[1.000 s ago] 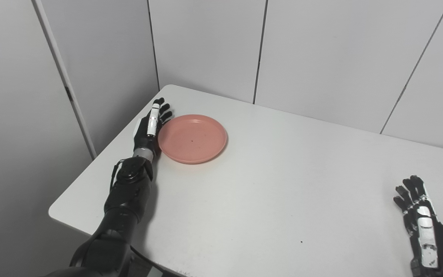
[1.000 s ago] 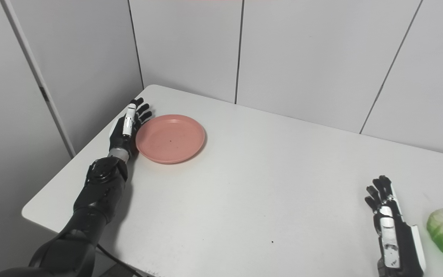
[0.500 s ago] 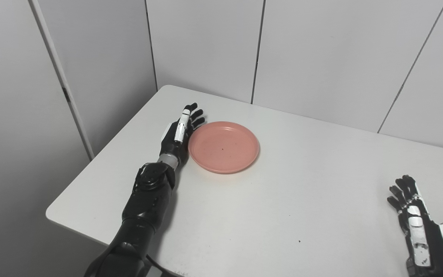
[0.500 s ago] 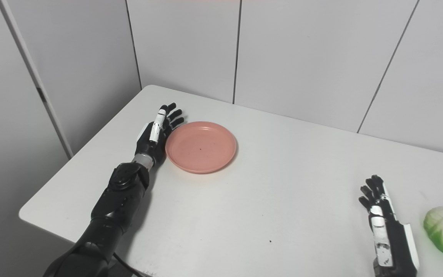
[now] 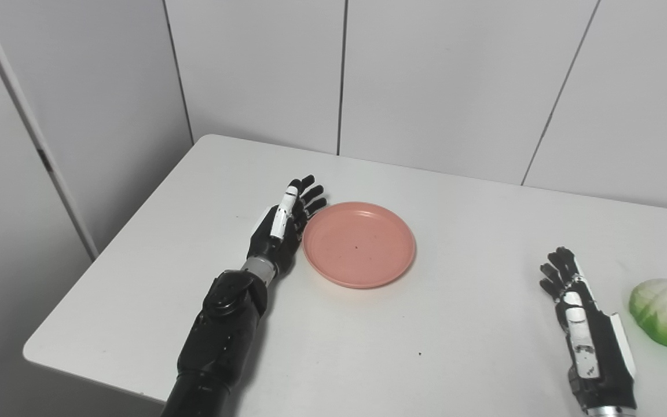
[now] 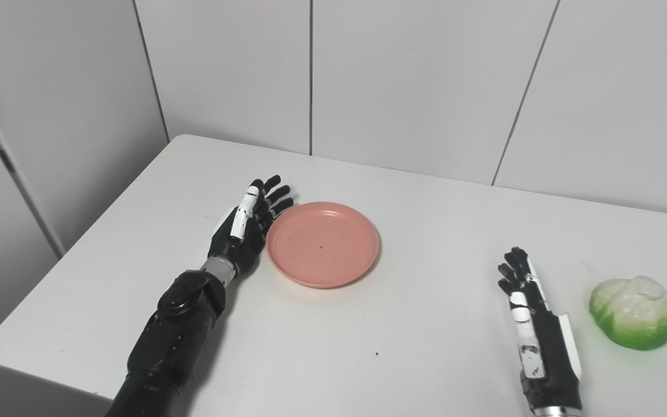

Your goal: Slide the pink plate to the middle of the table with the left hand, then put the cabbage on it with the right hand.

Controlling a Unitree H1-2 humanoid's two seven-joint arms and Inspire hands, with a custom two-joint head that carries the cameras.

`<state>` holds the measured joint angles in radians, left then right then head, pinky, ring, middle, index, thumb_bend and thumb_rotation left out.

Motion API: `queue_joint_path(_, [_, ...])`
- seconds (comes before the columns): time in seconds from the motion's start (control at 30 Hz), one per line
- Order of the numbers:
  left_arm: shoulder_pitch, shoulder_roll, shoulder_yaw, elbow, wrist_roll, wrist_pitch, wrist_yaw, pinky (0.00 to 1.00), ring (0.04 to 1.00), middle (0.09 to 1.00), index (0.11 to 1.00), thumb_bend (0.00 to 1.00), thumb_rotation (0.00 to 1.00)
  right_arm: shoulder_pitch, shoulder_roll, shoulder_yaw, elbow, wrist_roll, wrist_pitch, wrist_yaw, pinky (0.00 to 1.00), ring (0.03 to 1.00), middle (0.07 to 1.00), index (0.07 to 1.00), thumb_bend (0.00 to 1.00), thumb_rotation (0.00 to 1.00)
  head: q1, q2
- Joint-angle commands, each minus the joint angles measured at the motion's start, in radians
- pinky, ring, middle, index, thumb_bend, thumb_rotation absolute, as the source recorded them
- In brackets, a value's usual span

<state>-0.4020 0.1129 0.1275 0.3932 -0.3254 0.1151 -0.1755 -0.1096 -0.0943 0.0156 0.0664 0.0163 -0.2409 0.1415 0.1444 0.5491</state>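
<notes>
Left hand [image 5: 281,227]: edge-on, fingers straight and spread apart, against round smooth pink plate [image 5: 359,244]'s left rim.

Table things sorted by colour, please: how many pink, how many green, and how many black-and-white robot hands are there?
Pink: 1, the pink plate
Green: 1, the cabbage
Black and white: 2, the left robot hand and the right robot hand
Total: 4, all on the white table
</notes>
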Motion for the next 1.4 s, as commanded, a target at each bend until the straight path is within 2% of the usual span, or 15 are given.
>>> queue_joint_path(0.0, [0.027, -0.015, -0.025, -0.011, 0.015, 0.059, -0.005, 0.92, 0.919, 0.932, 0.920, 0.43, 1.00, 0.054, 0.031, 0.015, 0.024, -0.010, 0.019, -0.017, 0.90, 0.919, 0.934, 0.937, 0.30, 1.00, -0.024, 0.004])
queue_joint_path(0.13, [0.056, -0.026, -0.075, -0.059, 0.039, 0.093, -0.014, 0.91, 0.919, 0.934, 0.923, 0.43, 1.00, 0.060, 0.044, 0.021, 0.012, -0.033, 0.036, -0.029, 0.90, 0.919, 0.932, 0.931, 0.32, 0.99, -0.074, 0.013])
queue_joint_path(0.3, [0.084, -0.024, -0.109, -0.075, 0.032, 0.083, -0.065, 0.91, 0.927, 0.943, 0.934, 0.44, 1.00, 0.066, 0.061, 0.032, -0.014, -0.059, 0.072, -0.043, 0.89, 0.916, 0.929, 0.926, 0.31, 0.97, -0.156, 0.027])
queue_joint_path(0.47, [0.109, -0.027, -0.133, -0.096, 0.033, 0.089, -0.092, 0.90, 0.918, 0.932, 0.923, 0.46, 1.00, 0.069, 0.073, 0.048, -0.039, -0.106, 0.114, -0.064, 0.90, 0.920, 0.929, 0.931, 0.39, 0.97, -0.206, 0.032])
queue_joint_path(0.57, [0.128, -0.028, -0.145, -0.109, 0.030, 0.093, -0.110, 0.89, 0.910, 0.923, 0.916, 0.47, 0.98, 0.067, 0.082, 0.050, -0.030, -0.125, 0.109, -0.075, 0.90, 0.917, 0.926, 0.928, 0.40, 0.98, -0.245, 0.036])
queue_joint_path(0.6, [0.138, -0.025, -0.150, -0.112, 0.027, 0.088, -0.123, 0.90, 0.915, 0.925, 0.917, 0.47, 1.00, 0.066, 0.085, 0.055, -0.027, -0.139, 0.106, -0.082, 0.90, 0.917, 0.925, 0.925, 0.40, 0.98, -0.288, 0.043])
queue_joint_path(0.73, [0.154, -0.017, -0.157, -0.106, 0.022, 0.070, -0.156, 0.89, 0.911, 0.929, 0.922, 0.46, 0.99, 0.065, 0.086, 0.062, -0.029, -0.171, 0.104, -0.099, 0.89, 0.913, 0.919, 0.920, 0.41, 1.00, -0.312, 0.045])
queue_joint_path(1.0, [0.155, -0.019, -0.143, -0.027, 0.034, 0.019, -0.176, 0.89, 0.906, 0.921, 0.910, 0.46, 1.00, 0.066, 0.092, 0.046, -0.032, -0.162, 0.106, -0.110, 0.90, 0.915, 0.924, 0.924, 0.40, 1.00, -0.392, 0.007])
queue_joint_path(1.23, [0.124, -0.011, -0.129, 0.096, 0.018, -0.043, -0.213, 0.86, 0.888, 0.914, 0.908, 0.48, 0.98, 0.050, 0.075, 0.054, -0.057, -0.287, 0.096, -0.174, 0.85, 0.897, 0.920, 0.926, 0.40, 1.00, -0.470, -0.025])
queue_joint_path(1.37, [0.100, -0.003, -0.112, 0.174, 0.009, -0.079, -0.234, 0.87, 0.885, 0.906, 0.902, 0.50, 0.97, 0.037, 0.058, 0.065, -0.102, -0.404, 0.100, -0.214, 0.81, 0.858, 0.887, 0.896, 0.59, 1.00, -0.548, -0.055])
